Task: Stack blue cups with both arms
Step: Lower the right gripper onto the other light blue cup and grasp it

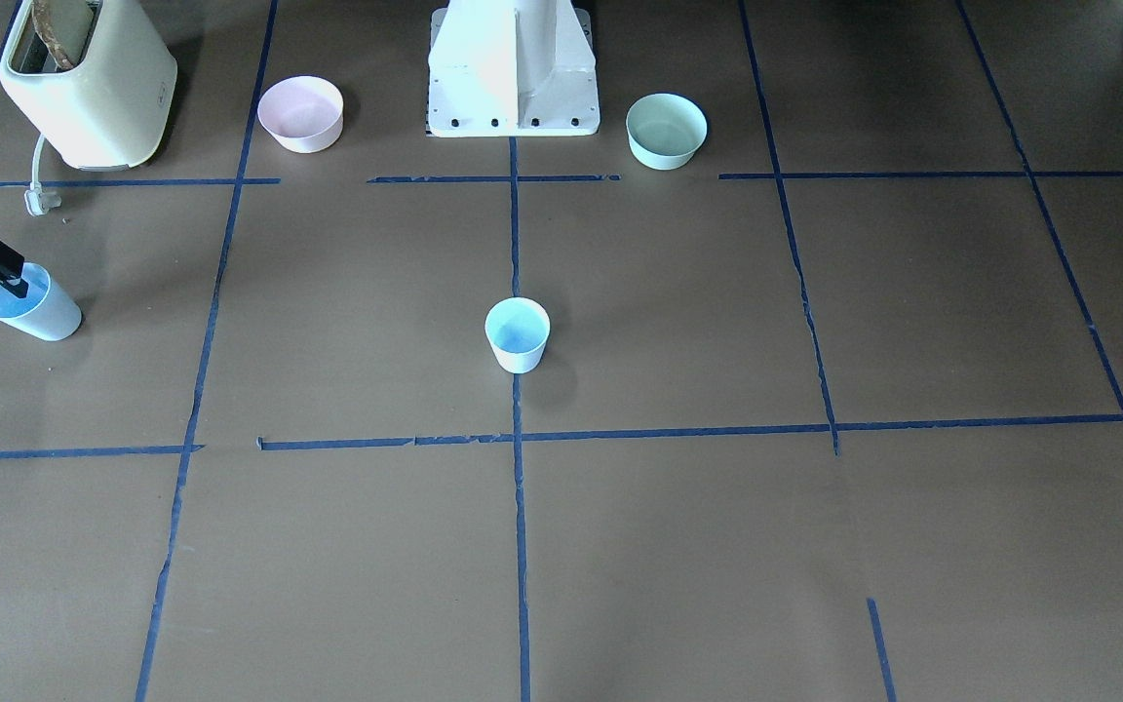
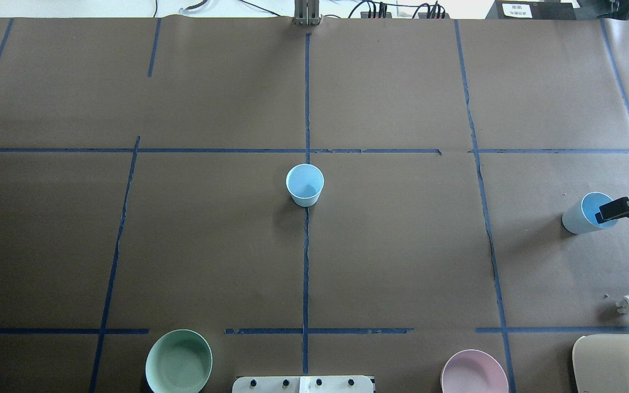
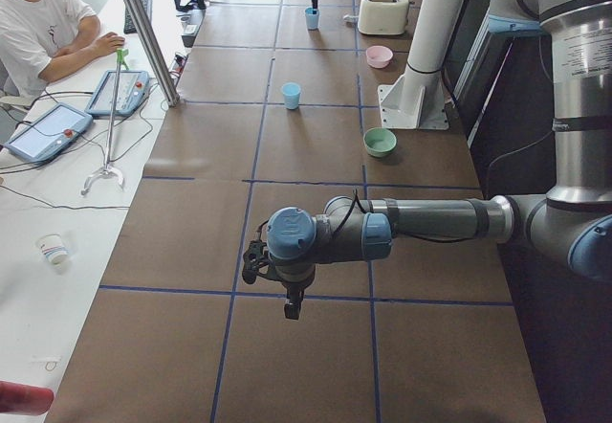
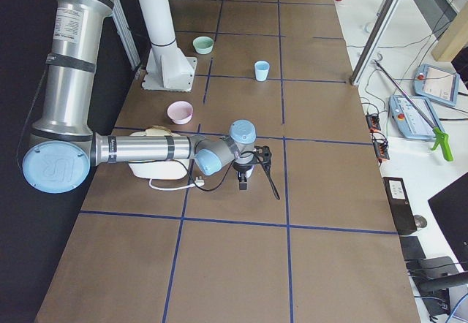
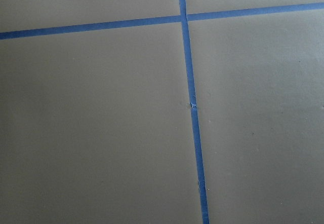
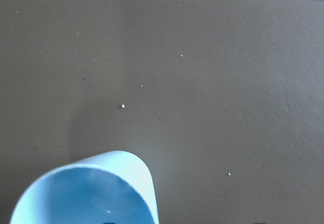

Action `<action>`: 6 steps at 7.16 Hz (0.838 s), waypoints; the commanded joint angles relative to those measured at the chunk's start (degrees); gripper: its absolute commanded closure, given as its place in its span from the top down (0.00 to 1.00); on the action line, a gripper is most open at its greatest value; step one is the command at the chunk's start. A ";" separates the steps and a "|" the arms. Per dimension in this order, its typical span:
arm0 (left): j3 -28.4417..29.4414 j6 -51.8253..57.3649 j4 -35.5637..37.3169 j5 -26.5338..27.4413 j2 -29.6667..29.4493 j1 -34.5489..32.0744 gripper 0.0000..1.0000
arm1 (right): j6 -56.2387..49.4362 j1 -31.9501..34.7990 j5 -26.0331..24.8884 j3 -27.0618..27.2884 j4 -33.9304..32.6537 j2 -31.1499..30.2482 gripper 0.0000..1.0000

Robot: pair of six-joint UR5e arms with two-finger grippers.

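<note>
One blue cup [image 1: 518, 336] stands upright at the table's centre on the middle tape line; it also shows in the overhead view [image 2: 304, 185]. The second blue cup [image 1: 33, 308] is at the robot's far right [image 2: 585, 214]. My right gripper [image 1: 14, 285] is open at its rim and starting to close, with one finger [image 2: 612, 210] inside the mouth. The right wrist view shows that cup's rim [image 6: 101, 188] at the bottom edge. My left gripper [image 3: 294, 306] hangs over bare table at the robot's far left, away from both cups. I cannot tell whether it is open.
A cream toaster [image 1: 84, 83] with its plug [image 1: 40, 200] stands behind the right-hand cup. A pink bowl [image 1: 301, 113] and a mint-green bowl [image 1: 666, 130] flank the white pedestal [image 1: 513, 78]. An operator [image 3: 38, 21] sits beyond the table's far edge.
</note>
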 commanded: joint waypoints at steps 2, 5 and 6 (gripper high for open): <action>0.00 0.01 0.00 0.00 -0.03 0.00 1.00 | 0.00 -0.20 -0.14 0.08 0.07 0.13 0.08; 0.00 0.01 0.00 0.00 -0.03 0.00 1.00 | 0.08 -0.11 0.30 1.13 -0.02 1.96 0.00; -0.09 0.01 0.00 0.00 0.06 0.00 1.00 | 0.43 -0.11 0.39 2.87 -0.80 2.93 0.00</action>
